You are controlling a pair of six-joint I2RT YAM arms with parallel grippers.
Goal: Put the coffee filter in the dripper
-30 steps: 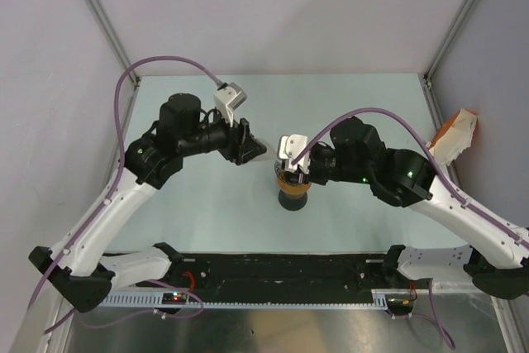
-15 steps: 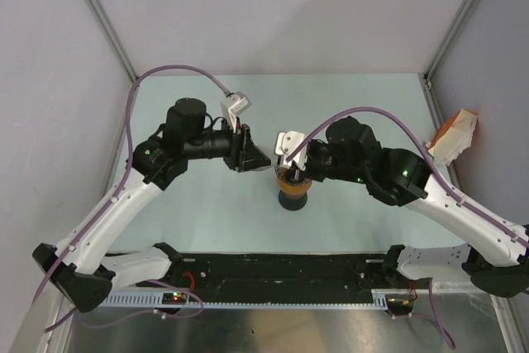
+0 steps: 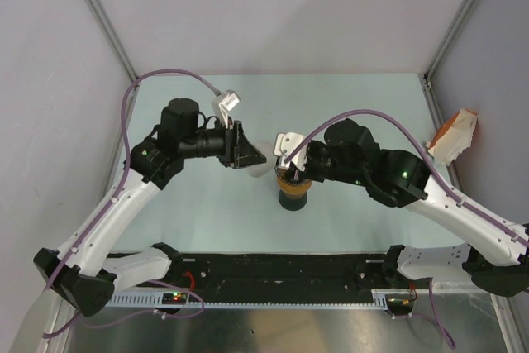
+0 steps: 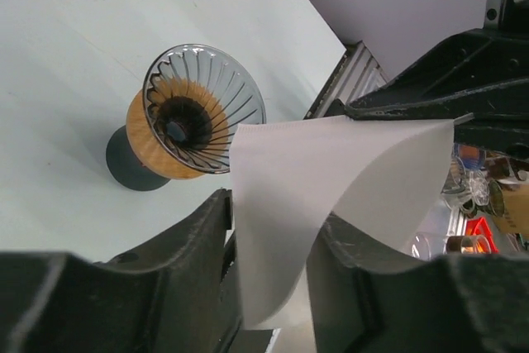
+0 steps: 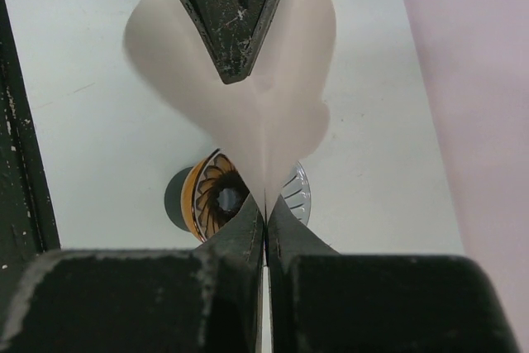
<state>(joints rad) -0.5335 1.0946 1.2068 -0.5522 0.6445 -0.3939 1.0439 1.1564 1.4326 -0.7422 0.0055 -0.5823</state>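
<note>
At the upper left of the left wrist view, the dripper [image 4: 216,88] stands mouth-up on the pale table [image 4: 74,31]. Its clear ribbed cone is seated in an orange ring [image 4: 147,142] over a dark round base [image 4: 126,167]. To its right in that frame, the coffee filter [image 4: 331,192] is held in the air between the two arms, outside the dripper, with one corner close to the dripper's rim. The right gripper [image 5: 265,219] is clenched on the filter's edge, its fingers pressed flat together with the paper between them, and the white sheet fans upward from that pinch in the right wrist view. The left gripper [image 4: 277,212] stands part-way apart, and the filter's curled lower end runs down between its fingers [image 4: 190,245]. Whether they press the paper cannot be told. In the overhead view both grippers meet near the centre of the frame, just above the dripper.
</note>
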